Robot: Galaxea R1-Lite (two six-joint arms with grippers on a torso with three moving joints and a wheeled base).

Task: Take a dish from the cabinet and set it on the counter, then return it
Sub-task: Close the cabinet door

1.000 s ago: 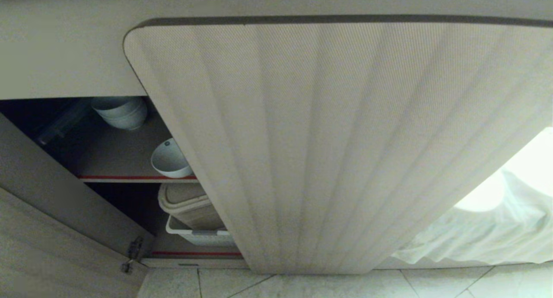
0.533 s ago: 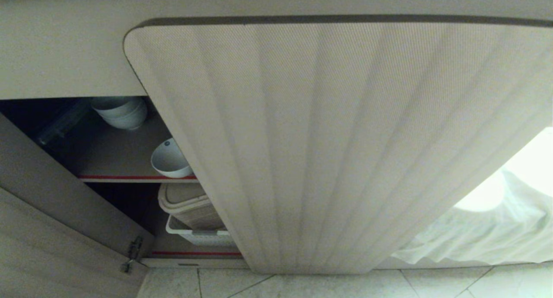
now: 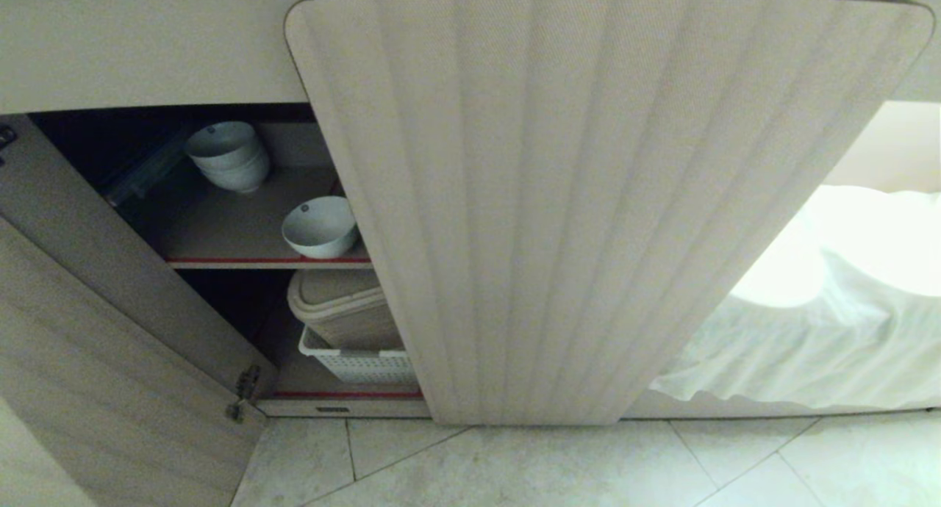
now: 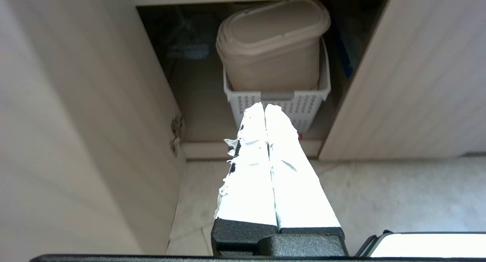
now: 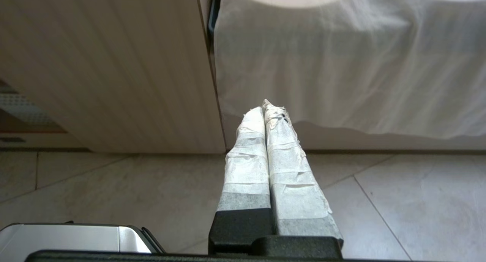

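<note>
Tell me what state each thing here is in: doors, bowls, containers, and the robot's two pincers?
Left cabinet door: swung open.
Right cabinet door: shut.
Single white bowl: upright on the upper shelf, near its front edge.
Stack of bowls: upright, nested, farther back.
Beige lidded container: lid on, sitting in the white basket.
Left pincer: shut, empty.
Right pincer: shut, empty.
</note>
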